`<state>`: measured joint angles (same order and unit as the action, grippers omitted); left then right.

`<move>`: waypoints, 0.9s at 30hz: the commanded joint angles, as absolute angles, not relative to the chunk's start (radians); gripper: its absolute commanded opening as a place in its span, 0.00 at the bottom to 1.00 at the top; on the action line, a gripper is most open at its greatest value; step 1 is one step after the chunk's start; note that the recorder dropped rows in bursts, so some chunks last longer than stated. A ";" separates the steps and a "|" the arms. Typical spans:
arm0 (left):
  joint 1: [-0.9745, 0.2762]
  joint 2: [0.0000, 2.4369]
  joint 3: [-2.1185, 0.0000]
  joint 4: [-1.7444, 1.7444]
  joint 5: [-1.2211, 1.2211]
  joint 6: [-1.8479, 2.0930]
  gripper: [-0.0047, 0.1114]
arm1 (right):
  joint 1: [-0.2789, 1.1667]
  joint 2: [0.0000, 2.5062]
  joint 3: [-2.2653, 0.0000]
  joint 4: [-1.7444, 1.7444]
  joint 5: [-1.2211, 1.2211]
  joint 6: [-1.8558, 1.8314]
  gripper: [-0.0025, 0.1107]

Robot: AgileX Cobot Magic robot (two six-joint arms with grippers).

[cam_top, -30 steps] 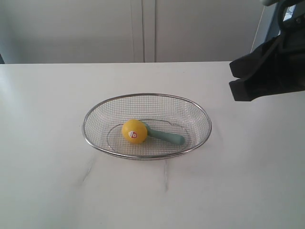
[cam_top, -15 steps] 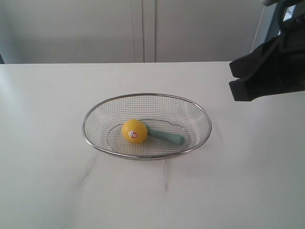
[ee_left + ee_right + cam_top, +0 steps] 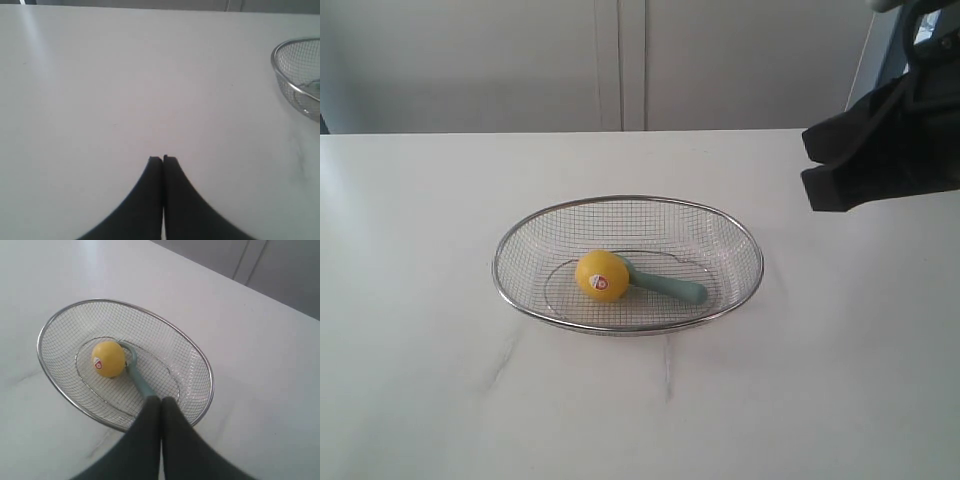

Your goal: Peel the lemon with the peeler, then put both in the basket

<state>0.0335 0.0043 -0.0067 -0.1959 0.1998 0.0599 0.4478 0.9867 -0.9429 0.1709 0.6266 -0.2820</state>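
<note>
The silver wire-mesh basket (image 3: 620,199) stands mid-table. Inside it lies the yellow lemon (image 3: 602,275), its red-and-white sticker facing out. The teal peeler (image 3: 670,287) rests beside the lemon, with its head tucked behind the fruit and its handle pointing right. My right gripper (image 3: 807,165) hangs shut and empty, well above and to the right of the basket. Its wrist view looks down on the basket rim (image 3: 125,302), the lemon (image 3: 108,358) and the peeler (image 3: 139,380) past the closed right gripper (image 3: 161,399). My left gripper (image 3: 163,159) is shut over bare table, with the basket rim (image 3: 280,45) off to one side.
The white tabletop (image 3: 420,350) surrounds the basket on all sides. Pale cabinet doors (image 3: 620,60) stand behind the table's far edge. The left arm is outside the exterior view.
</note>
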 commanded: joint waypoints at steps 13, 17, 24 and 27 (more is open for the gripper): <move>0.037 0.000 0.000 -0.088 0.204 0.046 0.04 | 0.439 0.979 -0.936 0.167 0.622 -0.281 0.02; 0.037 0.000 0.000 -0.088 0.204 0.046 0.04 | 0.439 0.979 -0.936 0.167 0.622 -0.281 0.02; 0.037 0.000 0.000 -0.088 0.203 0.048 0.04 | 0.439 0.979 -0.936 0.167 0.622 -0.281 0.02; 0.037 0.000 0.000 -0.088 0.203 0.048 0.04 | 0.439 0.979 -0.936 0.167 0.622 -0.281 0.02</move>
